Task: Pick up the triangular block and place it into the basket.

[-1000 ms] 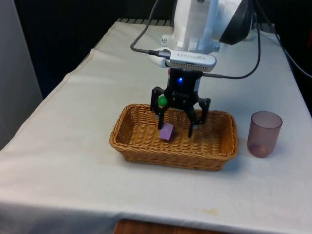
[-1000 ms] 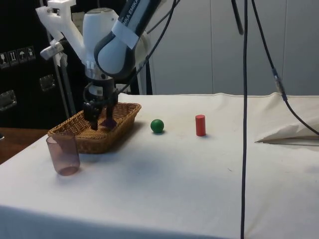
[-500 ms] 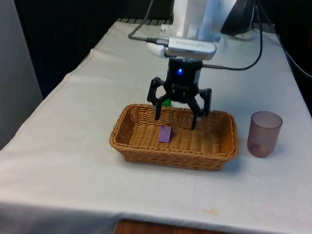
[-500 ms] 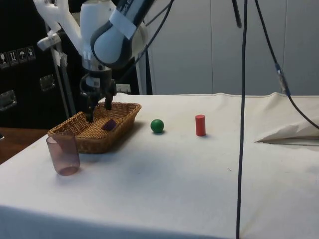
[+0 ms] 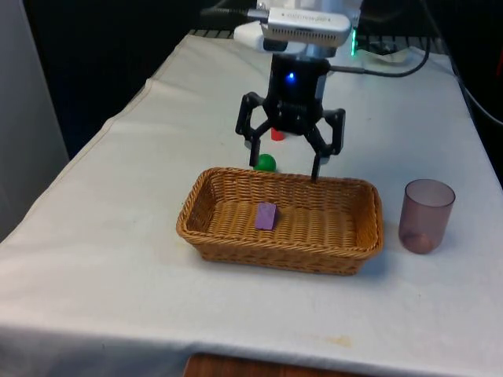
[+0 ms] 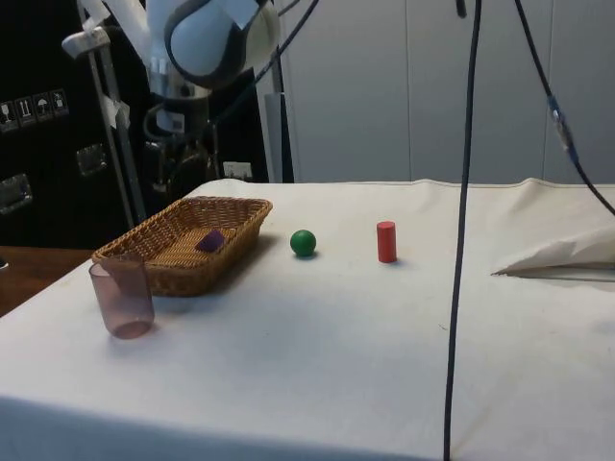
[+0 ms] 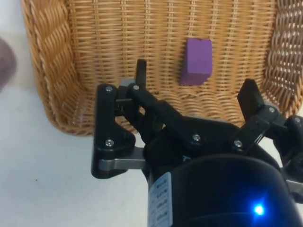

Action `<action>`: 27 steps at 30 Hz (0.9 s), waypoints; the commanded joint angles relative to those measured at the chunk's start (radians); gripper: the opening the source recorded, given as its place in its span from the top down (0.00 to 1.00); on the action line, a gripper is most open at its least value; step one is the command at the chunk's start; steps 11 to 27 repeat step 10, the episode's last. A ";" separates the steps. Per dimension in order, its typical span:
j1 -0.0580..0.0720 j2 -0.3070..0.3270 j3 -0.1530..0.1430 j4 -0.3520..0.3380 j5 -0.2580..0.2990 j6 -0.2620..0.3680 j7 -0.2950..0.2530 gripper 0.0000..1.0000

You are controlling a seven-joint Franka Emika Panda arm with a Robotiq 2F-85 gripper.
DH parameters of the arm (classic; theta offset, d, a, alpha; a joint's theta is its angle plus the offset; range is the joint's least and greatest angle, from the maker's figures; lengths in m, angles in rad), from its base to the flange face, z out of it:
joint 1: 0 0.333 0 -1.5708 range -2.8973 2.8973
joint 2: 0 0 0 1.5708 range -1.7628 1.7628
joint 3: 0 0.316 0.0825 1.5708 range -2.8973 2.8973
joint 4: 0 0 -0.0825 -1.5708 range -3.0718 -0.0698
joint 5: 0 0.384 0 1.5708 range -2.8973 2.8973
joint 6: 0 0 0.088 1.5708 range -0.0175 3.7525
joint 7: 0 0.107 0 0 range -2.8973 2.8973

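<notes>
Block (image 5: 266,215), purple, lies on the floor of the basket (image 5: 236,242), left of centre in the front view and clear of all four walls. In the side view the block (image 6: 209,240) shows as a small purple wedge just above the basket's (image 6: 197,274) near rim, left of frame centre. In the wrist view the block (image 7: 197,61) rests flat on the wicker weave (image 7: 57,71), nothing touching it.

Gripper (image 5: 285,154) hangs in the upper middle of the front view, above the basket's far wall, fingers spread wide apart and holding nothing. The fingertips (image 5: 317,166) sit just above the rim line. In the wrist view the gripper (image 7: 195,91) shows both fingers splayed, with the block between and beyond the tips. In the side view the gripper (image 6: 179,158) is dark against the dark cabinets at upper left; finger gap cannot be read there.

Cup (image 5: 425,215), translucent purple, stands upright at the right of the front view, near the basket but not touching. Green ball (image 6: 303,242) and red cylinder (image 6: 386,241) sit on the cloth (image 6: 404,336) near the middle of the side view, apart from each other.
</notes>
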State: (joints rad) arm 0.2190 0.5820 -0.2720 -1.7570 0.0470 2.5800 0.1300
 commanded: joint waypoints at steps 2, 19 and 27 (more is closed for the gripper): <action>0.003 -0.017 -0.004 0.000 -0.005 -0.022 0.000 0.00; 0.003 -0.075 -0.003 -0.012 -0.009 -0.077 -0.004 0.00; 0.003 -0.075 -0.003 -0.012 -0.009 -0.077 -0.004 0.00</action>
